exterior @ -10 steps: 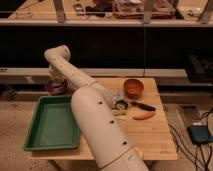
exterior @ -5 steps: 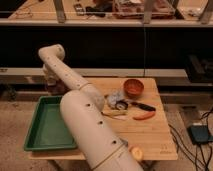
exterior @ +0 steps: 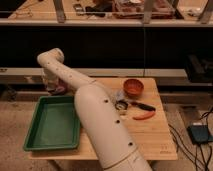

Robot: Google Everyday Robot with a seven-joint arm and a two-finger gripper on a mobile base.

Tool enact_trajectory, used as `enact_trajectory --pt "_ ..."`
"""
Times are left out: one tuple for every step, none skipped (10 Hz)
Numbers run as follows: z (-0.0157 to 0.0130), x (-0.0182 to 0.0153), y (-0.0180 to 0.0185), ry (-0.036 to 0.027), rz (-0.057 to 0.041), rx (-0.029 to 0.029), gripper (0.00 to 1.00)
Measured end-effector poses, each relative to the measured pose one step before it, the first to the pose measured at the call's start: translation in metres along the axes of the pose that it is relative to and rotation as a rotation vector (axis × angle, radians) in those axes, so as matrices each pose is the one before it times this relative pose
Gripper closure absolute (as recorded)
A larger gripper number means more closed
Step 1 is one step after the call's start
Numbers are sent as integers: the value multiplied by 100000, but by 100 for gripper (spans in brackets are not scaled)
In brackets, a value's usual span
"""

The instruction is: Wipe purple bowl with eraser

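Note:
My white arm rises from the bottom of the camera view and bends at an elbow over the table's far left corner. From there my gripper (exterior: 51, 83) points down, right at the purple bowl (exterior: 59, 90). Only part of the bowl's dull mauve side shows beside the wrist. The arm covers the rest of it. The eraser is hidden from view.
A green tray (exterior: 36, 142) fills the left half of the wooden table (exterior: 155, 140). An orange-red bowl (exterior: 133, 87) stands at the far right, with a black-handled knife (exterior: 143, 106), a red curved piece (exterior: 144, 116) and a small round object (exterior: 121, 105) nearby. A foot pedal (exterior: 200, 134) lies on the floor.
The thick arm link swung left and then back to the right, past where it began. The wrist stayed over the far left corner by the purple bowl.

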Motion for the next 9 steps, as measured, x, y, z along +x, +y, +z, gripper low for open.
enact_trajectory --pt "-50 -467 -68 -374 -397 26 100" --pt "37 -324 361 -145 89 -572 100" --pt "-146 -8 709 138 1063 -270 100" --pt "-99 148 1326 503 1811 -1008 100" --pt "-146 150 956 375 1903 -376 100" --pt "-10 -8 905 171 2298 -171 100" --pt "-10 91 463 317 1340 -12 100" --pt "-2 201 388 370 1152 65 100" --pt "-159 570 280 731 1011 69 100"
